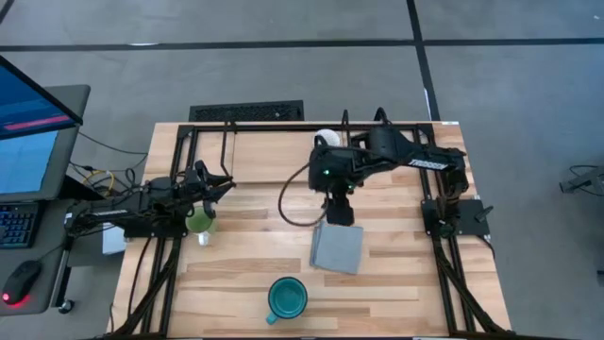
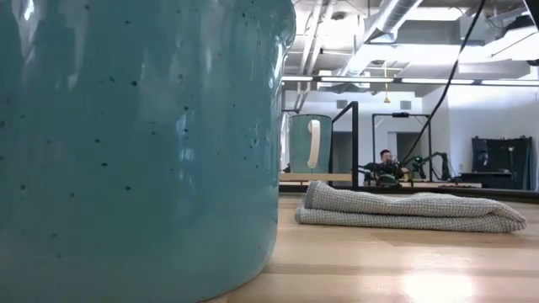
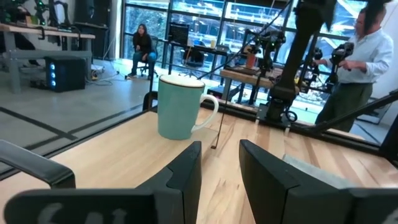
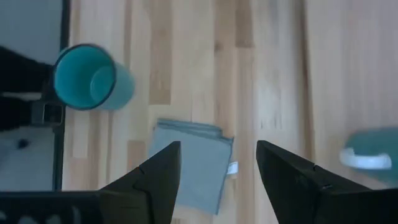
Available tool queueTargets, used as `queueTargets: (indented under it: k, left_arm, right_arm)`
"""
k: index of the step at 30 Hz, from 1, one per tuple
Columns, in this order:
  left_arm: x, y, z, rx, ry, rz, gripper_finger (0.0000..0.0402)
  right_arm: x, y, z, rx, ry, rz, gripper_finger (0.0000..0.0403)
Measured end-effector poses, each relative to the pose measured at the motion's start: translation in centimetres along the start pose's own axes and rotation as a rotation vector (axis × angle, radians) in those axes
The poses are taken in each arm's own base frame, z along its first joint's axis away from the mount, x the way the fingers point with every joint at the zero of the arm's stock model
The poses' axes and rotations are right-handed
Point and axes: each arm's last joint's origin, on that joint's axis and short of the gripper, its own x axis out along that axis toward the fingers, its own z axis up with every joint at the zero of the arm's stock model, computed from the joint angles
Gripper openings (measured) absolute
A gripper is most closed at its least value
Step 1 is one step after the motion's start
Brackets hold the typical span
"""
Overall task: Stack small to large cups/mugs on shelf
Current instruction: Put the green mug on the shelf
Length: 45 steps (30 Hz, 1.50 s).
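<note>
Here the 3 mugs sit apart on the wooden desk (image 1: 245,283): the large teal mug (image 1: 287,298) stands upright near the front edge, the light-green mug (image 1: 201,223) by the left edge, and the white mug (image 1: 327,140) at the back edge, on the raised wooden shelf. The left gripper (image 1: 225,182) hovers just beside the light-green mug with its fingers narrowly parted around nothing. The right gripper (image 4: 217,168) hangs spread wide and empty over the back end of the grey folded cloth (image 1: 337,247), mid-desk.
</note>
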Motion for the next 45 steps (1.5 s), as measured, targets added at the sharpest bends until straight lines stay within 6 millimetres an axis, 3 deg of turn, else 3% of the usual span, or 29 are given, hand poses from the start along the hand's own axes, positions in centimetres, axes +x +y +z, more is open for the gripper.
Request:
queueTargets:
  k: [5, 15, 19, 32, 45]
  left_arm:
    - [0.0, 0.0, 0.0, -0.039, -0.001, 0.003, 0.0098]
    - [0.0, 0.0, 0.1, -0.056, -0.017, 0.002, 0.0098]
    - [0.0, 0.0, 0.3, -0.067, -0.036, -0.002, 0.0098]
    - [0.0, -0.1, 0.3, -0.099, -0.039, -0.006, 0.0098]
    - [0.0, -0.1, 0.4, -0.072, -0.041, -0.005, 0.0098]
  right_arm:
    - [-1.4, 1.2, -0.5, -0.063, -0.044, -0.018, 0.0217]
    - [-4.8, 1.8, -2.5, -0.083, -0.167, -0.082, 0.0187]
    - [-4.9, 1.5, -3.5, -0.078, -0.242, -0.085, 0.0179]
    - [-2.2, 0.8, -8.8, 0.040, -0.473, -0.056, 0.0173]
    - [1.5, -0.4, -14.8, 0.181, -0.698, -0.153, 0.0173]
